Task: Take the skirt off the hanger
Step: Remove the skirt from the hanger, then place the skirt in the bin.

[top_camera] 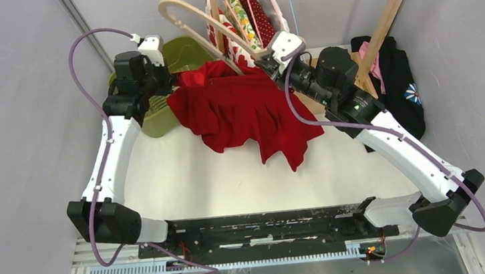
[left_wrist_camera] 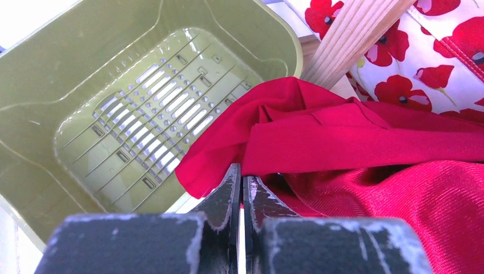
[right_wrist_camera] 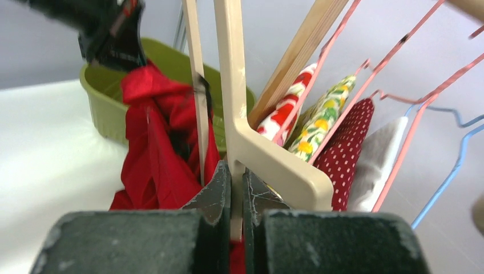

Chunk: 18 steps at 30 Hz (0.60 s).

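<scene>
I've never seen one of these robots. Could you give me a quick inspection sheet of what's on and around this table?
Surface: white table, no spills seen.
Job's things: red skirt held up over the table, its top bunched beside the beige hanger.
Clutter: green basket, black garment, hanging clothes.
Grippers: left gripper, fingers shut on the skirt's edge; right gripper, fingers shut on the hanger.
Cables: purple cable loops off each arm.
Surroundings: grey walls, wooden pole.
</scene>
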Tool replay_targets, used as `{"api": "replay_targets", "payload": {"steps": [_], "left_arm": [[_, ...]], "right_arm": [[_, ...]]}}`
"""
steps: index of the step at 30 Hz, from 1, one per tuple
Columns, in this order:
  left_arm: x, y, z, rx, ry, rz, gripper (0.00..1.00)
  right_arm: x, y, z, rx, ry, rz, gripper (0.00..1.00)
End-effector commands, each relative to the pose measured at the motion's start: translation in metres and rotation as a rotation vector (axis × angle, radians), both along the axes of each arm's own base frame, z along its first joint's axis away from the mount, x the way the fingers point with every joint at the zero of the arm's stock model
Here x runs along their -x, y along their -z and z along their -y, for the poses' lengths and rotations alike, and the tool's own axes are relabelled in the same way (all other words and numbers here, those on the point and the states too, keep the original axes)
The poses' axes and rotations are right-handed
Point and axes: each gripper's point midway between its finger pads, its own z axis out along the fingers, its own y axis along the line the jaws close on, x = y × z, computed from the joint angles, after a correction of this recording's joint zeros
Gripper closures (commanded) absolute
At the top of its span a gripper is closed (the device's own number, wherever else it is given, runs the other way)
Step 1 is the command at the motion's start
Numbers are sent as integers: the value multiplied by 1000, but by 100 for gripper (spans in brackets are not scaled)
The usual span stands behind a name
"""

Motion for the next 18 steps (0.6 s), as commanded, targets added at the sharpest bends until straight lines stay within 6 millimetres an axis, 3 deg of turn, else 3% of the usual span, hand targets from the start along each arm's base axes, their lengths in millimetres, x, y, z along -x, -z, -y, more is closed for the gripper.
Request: {"api": "replay_targets", "payload": {"steps": [1, 5, 9, 13, 18], "left_arm": [[-16, -24, 3, -70, -64, 109, 97], [-13, -14, 33, -72, -8, 93, 97], [-6, -23, 39, -76, 3, 112, 97], [3, -58, 30, -93, -25, 162, 97], [17, -139, 22, -59, -54, 323, 97]], "right_arm": [[15, -115, 18, -247, 1, 228, 99], [21, -135, 12, -318, -49, 242, 99], [25, -160, 21, -352, -22, 290, 99], [17, -169, 41, -304, 93, 321, 99], [10, -160, 78, -201, 287, 340, 99]]}}
